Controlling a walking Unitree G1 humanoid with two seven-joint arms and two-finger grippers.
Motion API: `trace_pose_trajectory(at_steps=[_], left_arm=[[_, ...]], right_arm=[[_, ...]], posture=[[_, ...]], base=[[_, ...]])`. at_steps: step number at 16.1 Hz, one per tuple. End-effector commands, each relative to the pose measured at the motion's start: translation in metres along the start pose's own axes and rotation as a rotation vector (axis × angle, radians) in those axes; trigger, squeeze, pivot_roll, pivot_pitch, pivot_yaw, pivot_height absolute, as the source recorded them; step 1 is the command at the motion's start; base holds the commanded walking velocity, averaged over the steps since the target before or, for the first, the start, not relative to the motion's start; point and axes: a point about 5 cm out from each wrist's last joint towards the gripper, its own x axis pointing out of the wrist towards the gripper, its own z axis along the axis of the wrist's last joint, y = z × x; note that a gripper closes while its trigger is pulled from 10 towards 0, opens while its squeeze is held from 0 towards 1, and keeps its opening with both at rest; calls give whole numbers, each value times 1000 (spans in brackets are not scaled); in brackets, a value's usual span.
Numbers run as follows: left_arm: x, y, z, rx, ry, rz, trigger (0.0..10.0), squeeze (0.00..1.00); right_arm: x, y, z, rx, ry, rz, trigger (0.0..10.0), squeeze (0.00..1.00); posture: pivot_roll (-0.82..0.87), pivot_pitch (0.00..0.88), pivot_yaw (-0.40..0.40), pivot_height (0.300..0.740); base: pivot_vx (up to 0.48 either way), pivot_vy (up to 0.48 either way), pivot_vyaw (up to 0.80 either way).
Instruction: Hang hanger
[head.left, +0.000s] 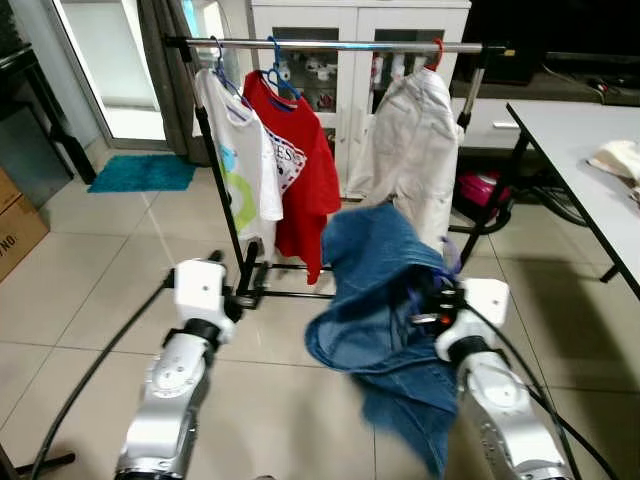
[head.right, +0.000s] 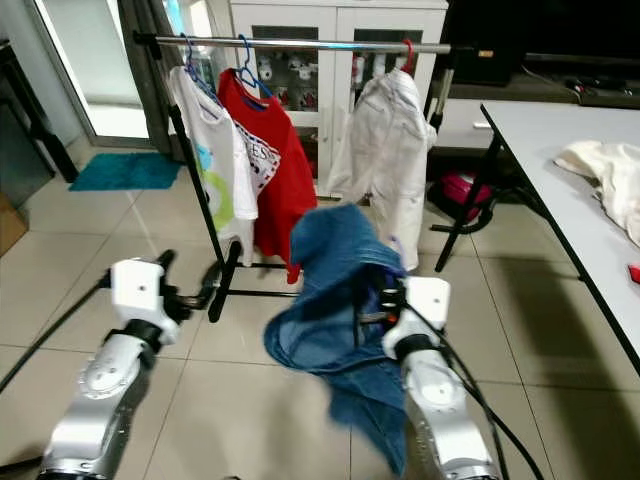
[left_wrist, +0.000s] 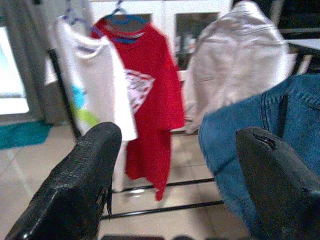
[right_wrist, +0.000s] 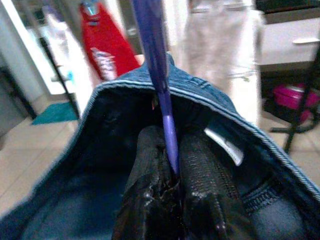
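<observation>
The two black fingers of the right gripper (right_wrist: 172, 200) are pinched on the thin purple plastic hanger (right_wrist: 157, 75), from which a blue denim jacket (head.left: 385, 300) is draped (its collar folds over the fingers). The left gripper (left_wrist: 175, 180) is held wide apart and empty, near the jacket. The carrying step appears to be in hand: the load is held low, short of the silver metal clothes rail (head.left: 330, 45). Next, the hanger would have to be raised and hooked in the gap between the red T-shirt (head.left: 300, 170) and the cream jacket (head.left: 415, 140).
</observation>
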Motion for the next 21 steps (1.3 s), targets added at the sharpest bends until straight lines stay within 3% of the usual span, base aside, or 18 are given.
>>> trace_pose_trajectory(at_steps=[1, 5, 9, 18, 21], left_arm=[[2, 4, 3, 20, -15, -1, 10000, 0], [4, 4, 4, 23, -28, -15, 10000, 0], [5, 3, 5, 12, -36, -32, 10000, 0], [6, -2, 4, 18, -13, -70, 10000, 0], [7, -2, 5, 18, -10, -83, 10000, 0]], right_arm=[[3, -5, 13, 25, -77, -37, 10000, 0], [3, 2, 19, -36, -114, 11, 10000, 0], [6, 5, 25, -23, -137, 22, 10000, 0], [9, 2, 28, 30, -145, 2, 10000, 0], [10, 0, 28, 39, -130, -4, 10000, 0]], posture=[[-139, 0, 27, 740], [-139, 0, 29, 740], [-136, 0, 23, 740], [-136, 0, 26, 740], [-136, 0, 27, 740]], base=[[0, 0, 0], [140, 0, 0], [322, 0, 531], [336, 0, 0], [336, 0, -800]])
